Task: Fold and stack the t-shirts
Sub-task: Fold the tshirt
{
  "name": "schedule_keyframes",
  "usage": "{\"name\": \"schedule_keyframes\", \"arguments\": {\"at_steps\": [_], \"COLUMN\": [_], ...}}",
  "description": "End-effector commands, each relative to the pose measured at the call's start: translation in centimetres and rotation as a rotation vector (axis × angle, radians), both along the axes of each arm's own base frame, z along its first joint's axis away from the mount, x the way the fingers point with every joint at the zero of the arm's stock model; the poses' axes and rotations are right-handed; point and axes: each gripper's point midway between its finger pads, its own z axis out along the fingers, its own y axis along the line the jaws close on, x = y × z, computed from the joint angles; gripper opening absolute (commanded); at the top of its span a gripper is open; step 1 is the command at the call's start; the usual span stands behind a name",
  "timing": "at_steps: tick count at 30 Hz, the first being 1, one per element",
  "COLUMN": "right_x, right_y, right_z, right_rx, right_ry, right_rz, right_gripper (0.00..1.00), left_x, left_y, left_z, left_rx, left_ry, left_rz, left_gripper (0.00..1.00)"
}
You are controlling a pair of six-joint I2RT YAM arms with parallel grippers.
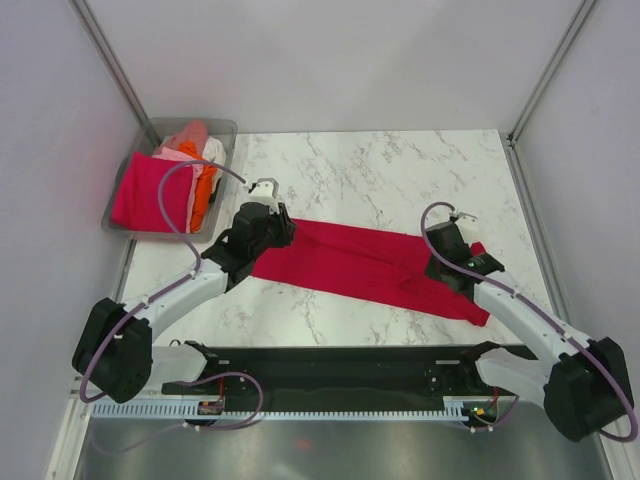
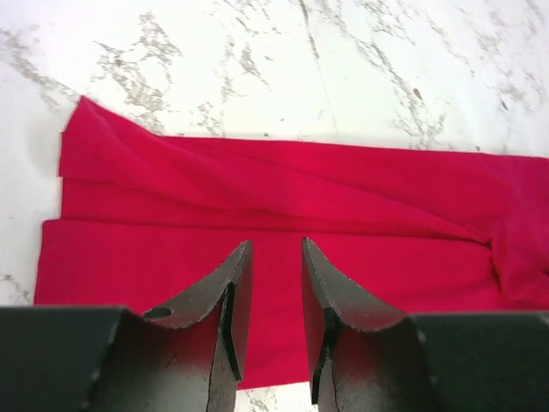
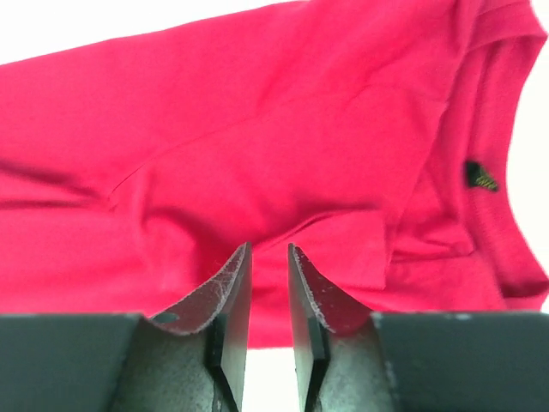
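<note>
Nearest you in the top view, the black base plate (image 1: 330, 365) spans the near edge of the marble table (image 1: 400, 170). The crimson t-shirt (image 1: 370, 265) lies on it as a long folded strip. The other t-shirts (image 1: 140, 192) sit in the grey bin (image 1: 225, 128), far left. Left wrist: you see the left gripper (image 2: 274, 245) slightly parted over the strip, holding nothing. Right wrist: the right gripper (image 3: 269, 247) is narrowly parted near the collar, empty.

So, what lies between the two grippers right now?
A crimson red cloth t-shirt, laid out as a long strip on the white marble table, spans from the left gripper to the right gripper; the top view shows it.
</note>
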Motion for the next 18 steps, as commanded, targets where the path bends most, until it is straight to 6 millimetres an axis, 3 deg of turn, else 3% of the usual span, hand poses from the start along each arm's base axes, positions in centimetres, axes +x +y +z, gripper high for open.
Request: {"name": "schedule_keyframes", "arguments": {"at_steps": [1,3,9,11,15,18], "right_x": [2.4,3.7,4.9,4.5,2.0,-0.5], "right_y": [-1.5,-1.8,-1.3,-0.8,0.3,1.3], "right_z": [0.7,0.6,-3.0,-4.3,-5.9,-5.6], "right_rx": [-0.128,-0.153,-0.181,-0.165,-0.091,-0.014], "right_ry": [-0.013,-0.006,0.106,0.149,0.215,0.248], "right_rz": [-0.052,-0.061,-0.02,0.002,0.053,0.092], "right_gripper": [0.31,0.29,0.19,0.15,0.08,0.09], "left_x": [0.2,0.4,0.5,0.4,0.4,0.4], "left_y": [-1.7,-1.7,-1.0,-0.9,-0.9,-0.9], "left_z": [1.2,1.0,0.9,0.9,1.2,1.2], "left_rx": [-0.028,-0.026,-0.026,-0.026,-0.025,-0.026], "left_ry": [-0.063,-0.058,-0.055,-0.053,-0.059,-0.055], "left_rz": [-0.083,-0.077,-0.033,-0.031,-0.029,-0.029], "left_gripper": [0.36,0.36,0.37,0.36,0.36,0.36]}}
